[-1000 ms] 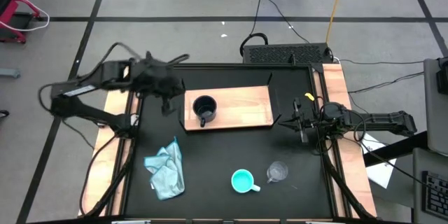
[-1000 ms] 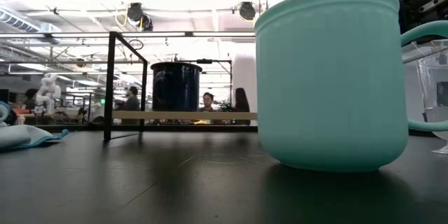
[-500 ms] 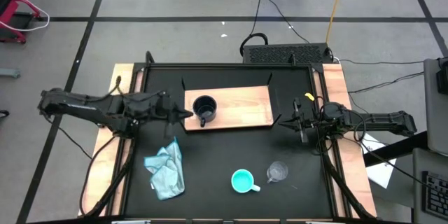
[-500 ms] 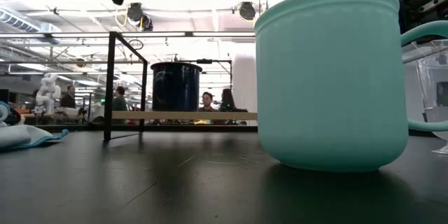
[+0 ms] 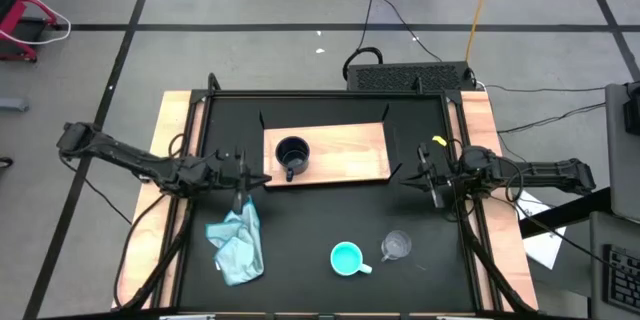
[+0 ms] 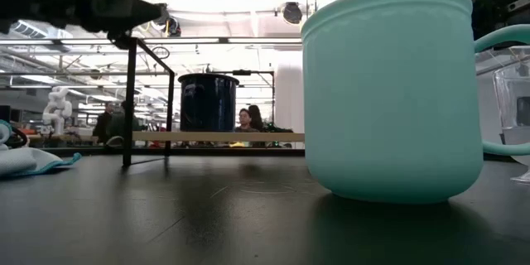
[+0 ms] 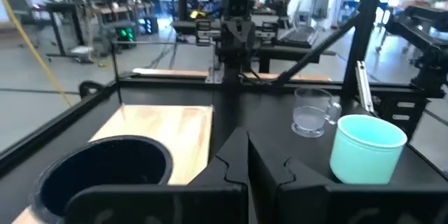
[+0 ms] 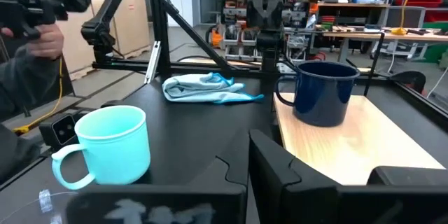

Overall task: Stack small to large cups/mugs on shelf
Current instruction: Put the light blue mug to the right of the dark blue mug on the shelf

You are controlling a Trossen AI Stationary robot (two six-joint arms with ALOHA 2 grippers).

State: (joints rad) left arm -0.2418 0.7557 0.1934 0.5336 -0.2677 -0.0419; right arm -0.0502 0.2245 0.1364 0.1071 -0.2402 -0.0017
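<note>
1. The left gripper [image 5: 243, 173] is seen with its fingers pressed together and nothing between them. It is held just off the left end of the shelf [image 5: 350, 150], above the black tabletop [image 5: 300, 230], and it is pointed toward the shelf.

2. The right gripper [image 5: 428, 176] is also pressed together and empty. It is placed just off the right end of the shelf, facing the left gripper across the board.

3. The dark navy mug [image 5: 291, 155] is already stood upright on the left part of the shelf, with its handle turned toward the near edge.

4. The turquoise mug [image 5: 347, 258] is stood upright on the tabletop, well in front of the shelf's near edge, below its right half. Its handle is directed toward the glass cup [image 5: 397, 246], which is found just beside it, on the right.

5. Both remaining vessels are judged to lie nearer to the right gripper than to the left one. From the right gripper they are found forward of the shelf and a little inward.

6. The light blue cloth [image 5: 237, 243] is lain in front of the shelf's left end, near the left gripper.
</note>
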